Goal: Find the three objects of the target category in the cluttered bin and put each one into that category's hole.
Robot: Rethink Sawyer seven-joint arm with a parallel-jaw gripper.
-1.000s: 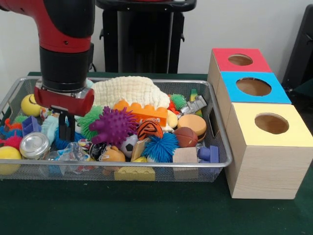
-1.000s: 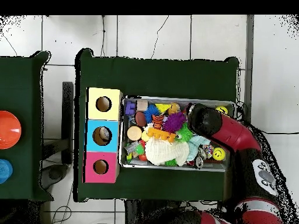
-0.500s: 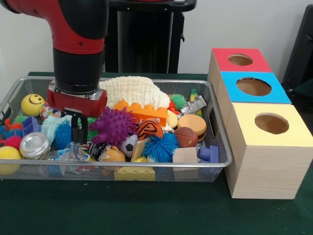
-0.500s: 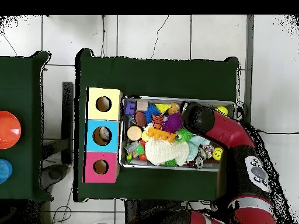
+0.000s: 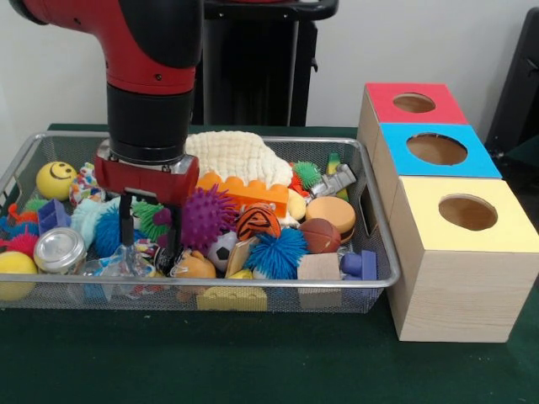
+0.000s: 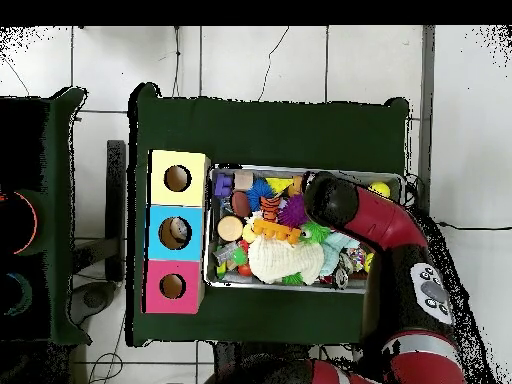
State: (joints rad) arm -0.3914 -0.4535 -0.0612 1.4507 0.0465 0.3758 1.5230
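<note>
1. My gripper hangs inside the wire bin, its two dark fingers spread apart with nothing between them, tips down among the toys.
2. Taking the purple spiky ball as my landmark: the gripper stands just left of it in the front view, one finger close against the ball's left side; I cannot tell whether they touch.
3. Between the fingers and slightly behind them I see a green spiky ball, immediately left of the purple one.
4. Further left of the purple ball lie a blue fuzzy ball, a silver-lidded jar and, towards the back, a yellow smiley ball.
5. Behind the purple ball sits an orange toy brick, and behind that a cream knitted cloth.
6. Right of the purple ball, in order: an orange striped ball, a small basketball and a toy burger.
7. In front of the purple ball I see a small football and a blue spiky ball.
8. Well right of the purple ball, outside the bin, stand three wooden boxes with round holes: red-topped, blue-topped and yellow-topped.
9. From overhead, the red arm covers the bin's right part, and the blue-topped box's hole shows something inside.
</note>
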